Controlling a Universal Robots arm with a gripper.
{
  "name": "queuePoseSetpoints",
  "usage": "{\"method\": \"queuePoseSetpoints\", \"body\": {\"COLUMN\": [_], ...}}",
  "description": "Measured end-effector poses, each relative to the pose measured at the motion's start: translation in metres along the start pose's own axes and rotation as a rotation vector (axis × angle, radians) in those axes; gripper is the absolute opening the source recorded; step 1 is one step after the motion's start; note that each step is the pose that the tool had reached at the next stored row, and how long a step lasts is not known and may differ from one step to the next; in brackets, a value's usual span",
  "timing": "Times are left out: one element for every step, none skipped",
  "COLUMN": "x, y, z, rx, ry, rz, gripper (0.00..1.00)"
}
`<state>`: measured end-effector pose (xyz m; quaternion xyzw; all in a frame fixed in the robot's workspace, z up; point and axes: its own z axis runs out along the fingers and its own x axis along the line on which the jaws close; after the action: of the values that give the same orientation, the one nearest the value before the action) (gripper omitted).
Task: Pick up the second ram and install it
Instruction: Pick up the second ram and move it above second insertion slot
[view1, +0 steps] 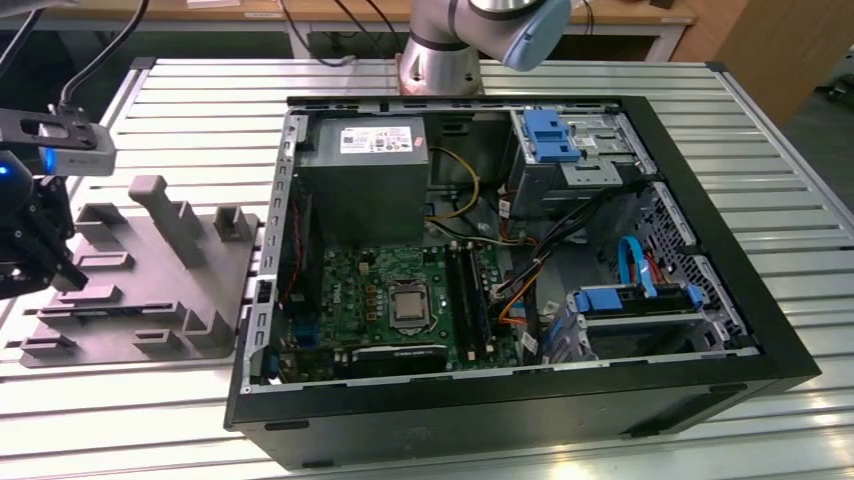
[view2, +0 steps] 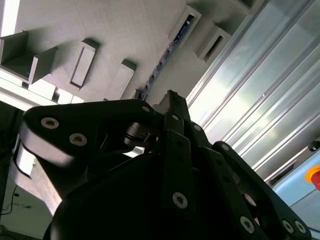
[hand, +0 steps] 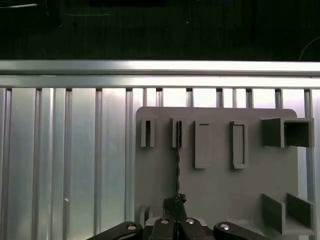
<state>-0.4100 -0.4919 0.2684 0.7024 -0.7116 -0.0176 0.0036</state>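
Fingers (view2: 174, 130) closed on nothing above end of second ram (hand: 178, 160), edge-up in tray (hand: 215, 190).

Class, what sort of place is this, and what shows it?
Probably a robotics lab or test bench: a robot arm stands at a slatted metal table beside an open computer case, and its end effector is shut on nothing above a memory stick in a grey tray.

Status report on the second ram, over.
Gripper above grey tray, at one end of second ram. Ram stands on edge in tray slot. No obstacle seen.
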Motion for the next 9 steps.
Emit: {"method": "queuePoseSetpoints", "body": {"x": [-0.0002, -0.0005, -0.0008, -0.0011, -0.0014, -0.0018, -0.0022, -0.0023, -0.0023], "y": [0.0007, 0.0013, 0.0019, 0.0024, 0.0026, 0.0028, 0.0028, 0.0028, 0.0028], "z": [0.0017, 0.0036, 0.0055, 0.0073, 0.0091, 0.0109, 0.0127, 0.0142, 0.0144], "rx": [-0.0001, 0.0, 0.0, 0.0, 0.0, -0.0001, 0.0, 0.0, -0.0002], "ry": [0.0001, 0.0, 0.0, 0.0, 0.0, 0.0, 0.0, 0.0, 0.0002], "rz": [0.0, 0.0, 0.0, 0.0, 0.0, 0.0, 0.0, 0.0, 0.0], "gripper": [0.1, 0.1, 0.1, 0.1, 0.1, 0.1, 0.1, 0.1, 0.1]}}
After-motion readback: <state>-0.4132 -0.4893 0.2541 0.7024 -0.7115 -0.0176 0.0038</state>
